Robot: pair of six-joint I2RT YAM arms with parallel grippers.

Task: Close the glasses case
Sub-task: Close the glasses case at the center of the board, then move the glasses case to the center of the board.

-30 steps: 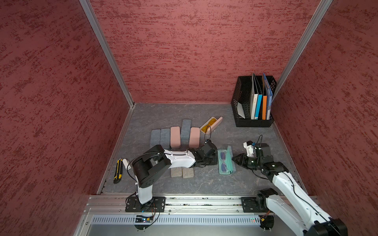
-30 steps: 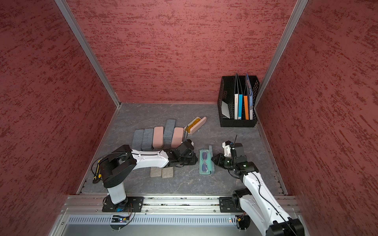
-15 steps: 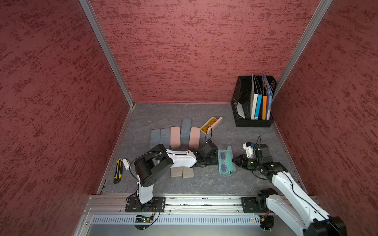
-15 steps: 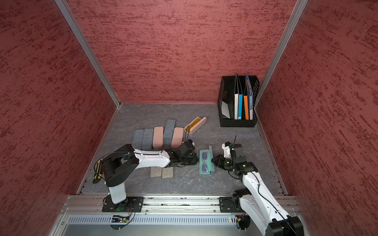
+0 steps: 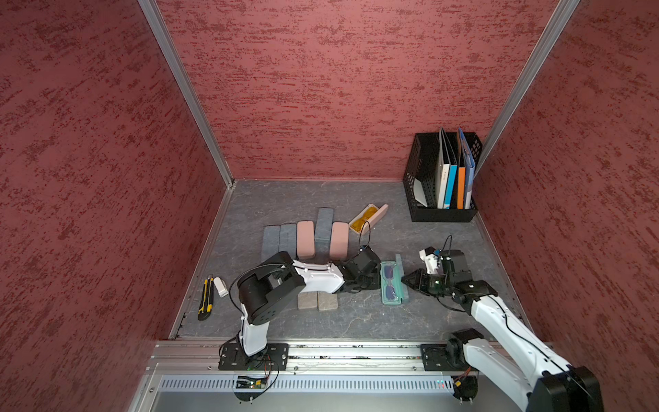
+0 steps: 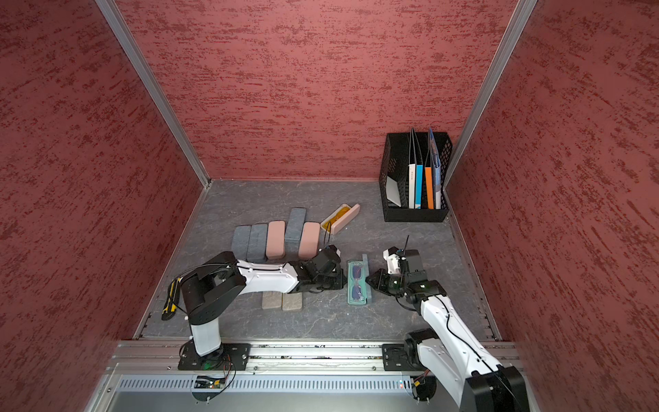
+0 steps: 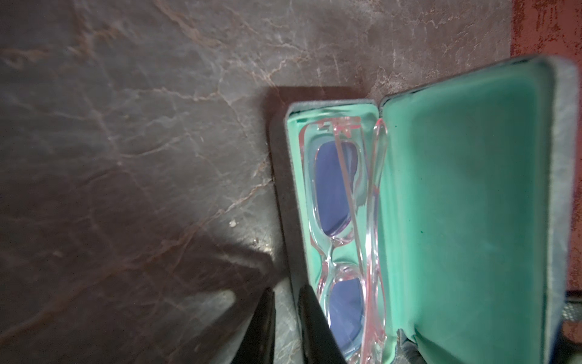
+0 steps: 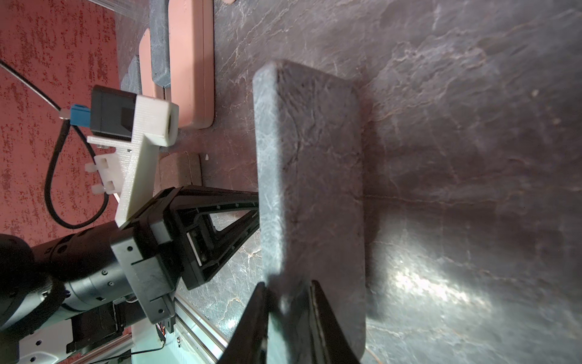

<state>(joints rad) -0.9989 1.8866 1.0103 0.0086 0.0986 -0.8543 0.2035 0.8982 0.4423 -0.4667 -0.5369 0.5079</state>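
The glasses case [image 5: 391, 285] [image 6: 356, 285] lies open on the floor, grey outside and teal inside. Glasses [image 7: 338, 189] with a clear pink frame and blue lenses rest in it. The lid [image 7: 456, 205] [image 8: 311, 173] stands roughly upright along the case's right side. My left gripper [image 5: 376, 281] [image 7: 286, 315] is low against the case's left wall, its jaws almost shut with nothing gripped. My right gripper [image 5: 404, 280] [image 8: 289, 315] sits against the lid's outer face, jaws narrowed to a slit and holding nothing.
Several closed grey and pink cases [image 5: 305, 239] lie in a row behind the left arm. Behind them is an open pink case with yellow glasses [image 5: 367, 217]. Two tan blocks [image 5: 317, 300] sit under the left arm. A utility knife [image 5: 205, 298] lies far left, a black file holder [image 5: 442, 178] back right.
Both pairs of jaws have narrowed a little. The arms have hardly shifted and the lid has tipped a little toward the case.
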